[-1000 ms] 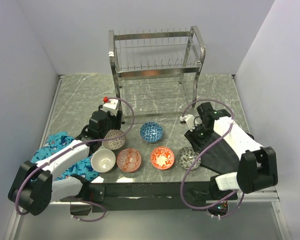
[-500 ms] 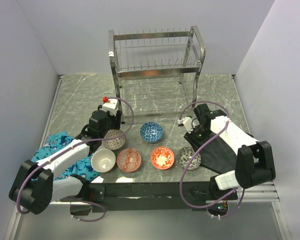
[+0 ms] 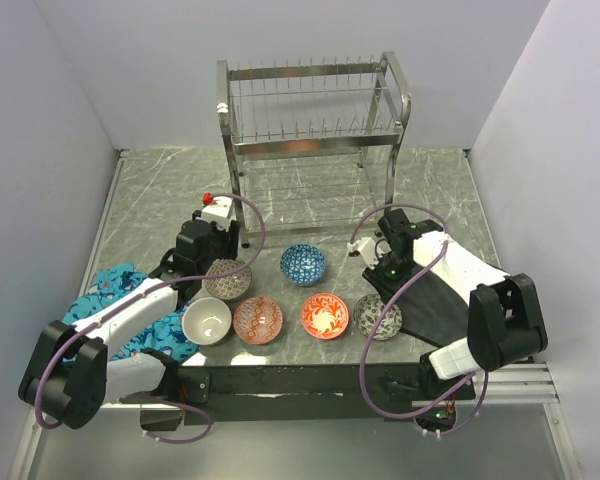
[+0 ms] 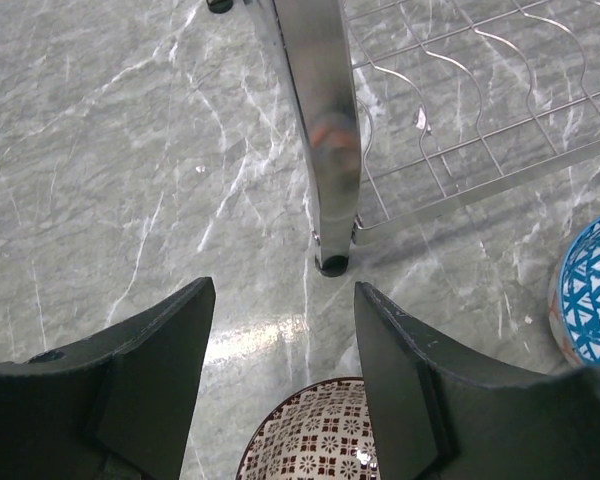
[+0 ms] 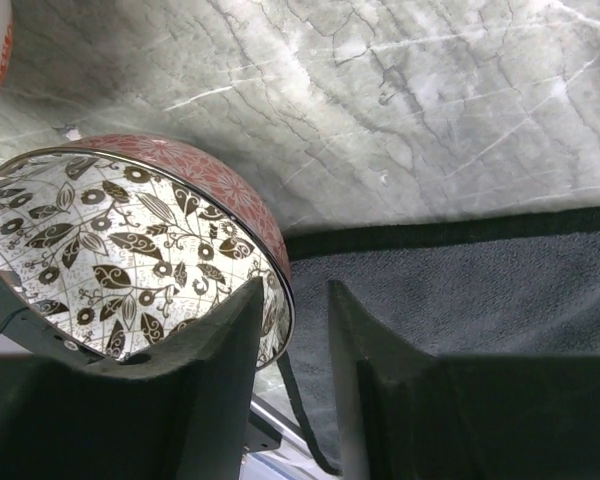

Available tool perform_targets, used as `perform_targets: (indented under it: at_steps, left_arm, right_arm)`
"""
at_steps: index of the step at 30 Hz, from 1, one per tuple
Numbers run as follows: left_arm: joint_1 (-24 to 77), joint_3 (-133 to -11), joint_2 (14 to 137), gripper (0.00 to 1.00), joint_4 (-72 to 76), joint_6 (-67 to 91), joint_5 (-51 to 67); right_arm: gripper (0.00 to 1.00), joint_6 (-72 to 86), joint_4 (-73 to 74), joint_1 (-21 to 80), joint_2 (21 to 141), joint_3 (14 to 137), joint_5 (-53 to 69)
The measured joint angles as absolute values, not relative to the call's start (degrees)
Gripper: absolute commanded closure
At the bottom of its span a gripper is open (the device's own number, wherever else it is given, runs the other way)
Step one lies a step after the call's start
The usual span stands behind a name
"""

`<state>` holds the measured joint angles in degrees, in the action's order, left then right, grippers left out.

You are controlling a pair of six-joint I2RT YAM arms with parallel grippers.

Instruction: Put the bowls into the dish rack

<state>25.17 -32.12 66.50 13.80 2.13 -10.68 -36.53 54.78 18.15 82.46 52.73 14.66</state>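
The steel dish rack (image 3: 315,110) stands at the back with nothing in it. Six bowls sit on the table near the front: brown-grey (image 3: 227,279), blue (image 3: 303,264), cream-white (image 3: 206,321), pinkish-red (image 3: 257,320), red-orange (image 3: 324,315) and dark grey-white (image 3: 378,316). My left gripper (image 4: 280,330) is open, just above the far rim of the brown-grey bowl (image 4: 310,440). My right gripper (image 5: 295,295) is closing, with one finger inside the dark grey-white bowl (image 5: 110,250) and one outside, straddling its rim.
A dark grey mat (image 3: 435,300) lies right of the bowls and shows in the right wrist view (image 5: 480,290). A blue patterned cloth (image 3: 110,290) lies at the left front. A rack leg (image 4: 325,150) stands just beyond my left fingers.
My right arm has barely moved at the rim of the dark grey-white bowl. The left arm has barely moved.
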Motion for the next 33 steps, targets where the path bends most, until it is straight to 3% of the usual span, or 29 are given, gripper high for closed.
perform_targets:
  at_steps: [9,19,29,33]
  left_arm:
    - [24.71,-32.12,66.22,0.36,12.08,1.96,-10.57]
    - [24.56,-29.89,59.02,0.34,10.79,0.49,-10.46]
    - [22.72,-29.85,54.48,0.32,5.34,0.25,-10.44]
    - [21.93,-29.43,52.69,0.32,5.37,-0.93,-10.44]
  right_arm:
    - [1.0,-37.01,56.27,18.61,82.81,53.21,14.81]
    - [1.0,-36.91,66.57,19.07,77.97,65.6,13.78]
    - [1.0,-28.99,61.39,26.57,78.85,77.14,9.74]
    - [1.0,-23.53,56.21,30.55,78.87,76.84,2.46]
